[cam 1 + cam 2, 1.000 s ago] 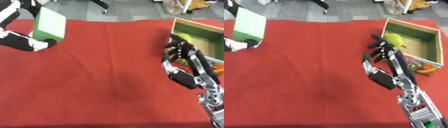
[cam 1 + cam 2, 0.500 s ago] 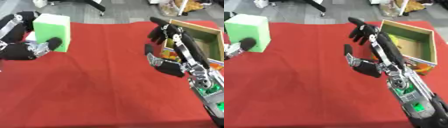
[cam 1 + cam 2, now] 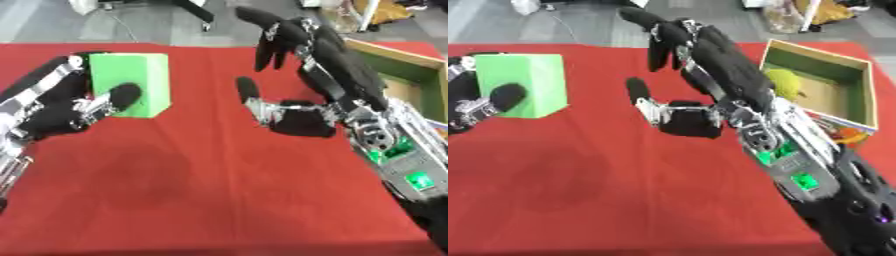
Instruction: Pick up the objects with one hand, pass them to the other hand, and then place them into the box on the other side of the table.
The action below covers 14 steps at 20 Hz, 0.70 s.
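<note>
A bright green block (image 3: 133,82) is held above the red table at the left, with my left hand (image 3: 54,107) curled round it, thumb across its front face. My right hand (image 3: 306,75) hovers at centre right, open, fingers spread and thumb stretched towards the block, a short gap away from it. At the right edge stands the wooden box (image 3: 859,77) with a green inside; a yellow-green fruit (image 3: 785,82) lies in it, and an orange shape shows on the outside of its front wall.
The red cloth (image 3: 201,190) covers the table. Grey floor and chair legs (image 3: 206,15) lie beyond the far edge. My right forearm (image 3: 815,175) with green lights crosses the lower right.
Both hands have drawn towards the middle. The left hand has carried the green block rightwards, and the right hand has come leftwards from the box and opened wider.
</note>
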### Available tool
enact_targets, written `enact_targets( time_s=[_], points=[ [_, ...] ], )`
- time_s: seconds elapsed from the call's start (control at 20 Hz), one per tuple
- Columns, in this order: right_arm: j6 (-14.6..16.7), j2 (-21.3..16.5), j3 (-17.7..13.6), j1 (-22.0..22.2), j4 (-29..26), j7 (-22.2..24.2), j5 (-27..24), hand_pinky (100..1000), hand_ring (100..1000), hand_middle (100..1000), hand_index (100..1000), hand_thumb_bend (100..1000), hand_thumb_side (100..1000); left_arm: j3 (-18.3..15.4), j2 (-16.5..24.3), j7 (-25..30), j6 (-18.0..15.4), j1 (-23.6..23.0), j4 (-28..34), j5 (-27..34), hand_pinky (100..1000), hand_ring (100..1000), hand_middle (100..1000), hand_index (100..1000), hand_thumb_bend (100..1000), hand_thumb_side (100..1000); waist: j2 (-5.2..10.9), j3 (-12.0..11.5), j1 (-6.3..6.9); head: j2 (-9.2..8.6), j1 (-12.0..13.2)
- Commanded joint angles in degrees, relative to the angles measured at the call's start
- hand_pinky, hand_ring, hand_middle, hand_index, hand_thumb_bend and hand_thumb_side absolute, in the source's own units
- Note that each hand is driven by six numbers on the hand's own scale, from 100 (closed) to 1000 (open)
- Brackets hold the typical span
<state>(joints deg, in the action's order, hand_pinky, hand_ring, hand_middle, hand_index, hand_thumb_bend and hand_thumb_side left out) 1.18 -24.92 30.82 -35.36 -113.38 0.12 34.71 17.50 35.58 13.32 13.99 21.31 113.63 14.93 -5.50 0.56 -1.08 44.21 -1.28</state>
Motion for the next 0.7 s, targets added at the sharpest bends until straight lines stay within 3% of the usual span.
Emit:
enact_targets(
  time_s=[0.05,0.5,0.55,0.6,0.7],
  points=[
    [-0.60,0.07,0.54,-1.44,-1.21,0.41,-0.72,353,452,364,968,176,342,0.74,0.65,0.13,0.63,0.87,0.97,1.61,788,526,484,595,100,554,0.98,-0.23,-0.23,-0.09,-0.22],
    [-0.79,1.76,3.40,-2.77,-1.21,0.91,-1.31,297,404,282,967,216,378,2.56,0.52,-0.75,1.92,3.37,0.97,2.98,788,526,483,595,100,537,0.68,-0.65,-0.53,-0.09,-0.23],
    [-0.80,2.01,3.72,-2.93,-1.21,1.20,-1.35,294,402,278,968,293,384,2.73,0.41,-0.98,2.23,3.75,0.97,2.80,788,526,483,595,100,534,0.67,-0.64,-0.56,-0.09,-0.21],
    [-0.79,2.25,3.98,-3.06,-1.21,1.49,-1.45,292,401,276,968,215,385,2.89,0.27,-1.19,2.49,4.11,0.97,2.62,788,526,483,595,100,533,0.66,-0.62,-0.59,-0.09,-0.19],
    [-0.86,2.73,4.39,-3.25,-1.21,2.03,-1.63,289,398,270,969,219,390,3.20,-0.06,-1.50,2.98,4.79,0.97,2.20,788,527,484,596,100,530,0.63,-0.56,-0.62,-0.09,-0.12]
  ],
)
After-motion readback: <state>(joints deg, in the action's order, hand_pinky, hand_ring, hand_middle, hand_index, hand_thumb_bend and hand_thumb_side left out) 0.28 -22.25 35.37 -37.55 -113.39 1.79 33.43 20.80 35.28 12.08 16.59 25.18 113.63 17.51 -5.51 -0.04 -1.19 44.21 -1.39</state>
